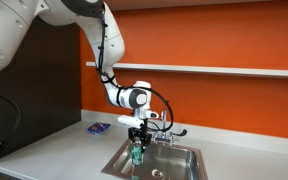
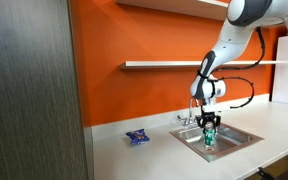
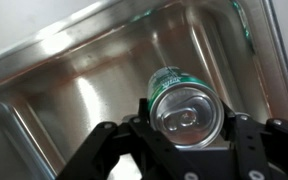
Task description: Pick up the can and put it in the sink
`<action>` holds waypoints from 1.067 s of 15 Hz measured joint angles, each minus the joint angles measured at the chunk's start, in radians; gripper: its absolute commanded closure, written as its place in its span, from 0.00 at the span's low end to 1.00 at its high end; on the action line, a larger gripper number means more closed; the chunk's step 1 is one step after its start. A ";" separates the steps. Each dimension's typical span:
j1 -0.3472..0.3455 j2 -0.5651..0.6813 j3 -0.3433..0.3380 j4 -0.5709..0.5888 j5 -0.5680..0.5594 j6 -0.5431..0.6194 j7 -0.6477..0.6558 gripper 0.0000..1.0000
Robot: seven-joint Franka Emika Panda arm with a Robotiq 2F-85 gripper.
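Note:
The green can (image 1: 138, 153) with a pale silver top hangs upright in my gripper (image 1: 137, 141) over the stainless-steel sink (image 1: 184, 170). It also shows in an exterior view (image 2: 210, 139), over the basin (image 2: 234, 139). In the wrist view the can's top (image 3: 187, 108) fills the space between my two black fingers (image 3: 189, 125), which are shut on its sides. The sink floor (image 3: 74, 90) lies below it. The can's base does not touch the floor.
A chrome faucet (image 1: 165, 131) with side handles stands at the back of the sink. A flat blue-purple packet (image 1: 99, 128) lies on the light grey counter, also seen in an exterior view (image 2: 137, 137). An orange wall and a shelf (image 2: 174, 65) are behind.

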 measured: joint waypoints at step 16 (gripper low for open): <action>-0.002 0.221 0.004 0.161 0.042 0.009 0.000 0.62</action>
